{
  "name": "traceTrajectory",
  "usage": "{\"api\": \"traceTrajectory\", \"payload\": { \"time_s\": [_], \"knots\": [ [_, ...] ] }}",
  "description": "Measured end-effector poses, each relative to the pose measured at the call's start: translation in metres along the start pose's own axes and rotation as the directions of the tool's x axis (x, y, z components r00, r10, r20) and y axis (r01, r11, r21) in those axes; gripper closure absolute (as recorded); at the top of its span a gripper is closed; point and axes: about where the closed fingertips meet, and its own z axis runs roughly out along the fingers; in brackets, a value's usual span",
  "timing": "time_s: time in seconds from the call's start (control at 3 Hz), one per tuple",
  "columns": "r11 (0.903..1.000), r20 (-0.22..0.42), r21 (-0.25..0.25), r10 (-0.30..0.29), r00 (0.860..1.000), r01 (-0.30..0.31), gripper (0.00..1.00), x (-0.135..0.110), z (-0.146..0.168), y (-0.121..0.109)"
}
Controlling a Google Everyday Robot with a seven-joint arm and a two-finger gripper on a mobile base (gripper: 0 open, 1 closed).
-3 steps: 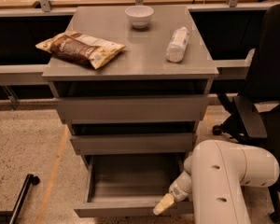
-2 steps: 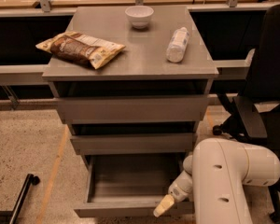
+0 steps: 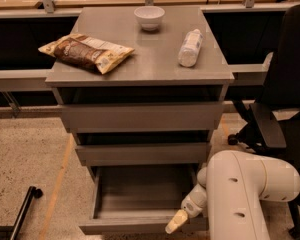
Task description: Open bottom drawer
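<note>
The grey cabinet [image 3: 140, 64] has three drawers. The bottom drawer [image 3: 140, 204] is pulled far out, and its shallow grey box interior shows with nothing in it. Its front [image 3: 125, 226] runs along the lower edge of the view. The middle drawer front [image 3: 142, 153] and the top drawer front [image 3: 142, 115] stand out a little. My gripper [image 3: 176, 222] hangs from the white arm [image 3: 240, 194] at the bottom drawer's front right corner, its pale tip at the front edge.
On the cabinet top lie a chip bag [image 3: 85, 51], a white bowl [image 3: 149, 17] and a lying plastic bottle [image 3: 190, 47]. A black office chair [image 3: 280, 109] stands close on the right. A black bar [image 3: 20, 214] lies on the floor at lower left.
</note>
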Motion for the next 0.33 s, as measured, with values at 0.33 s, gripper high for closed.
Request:
{"api": "traceTrajectory", "payload": {
  "time_s": [0.33],
  "knots": [
    [1.0000, 0.000, 0.000, 0.000, 1.000, 0.000, 0.00, 0.0000, 0.0000, 0.0000]
  ]
}}
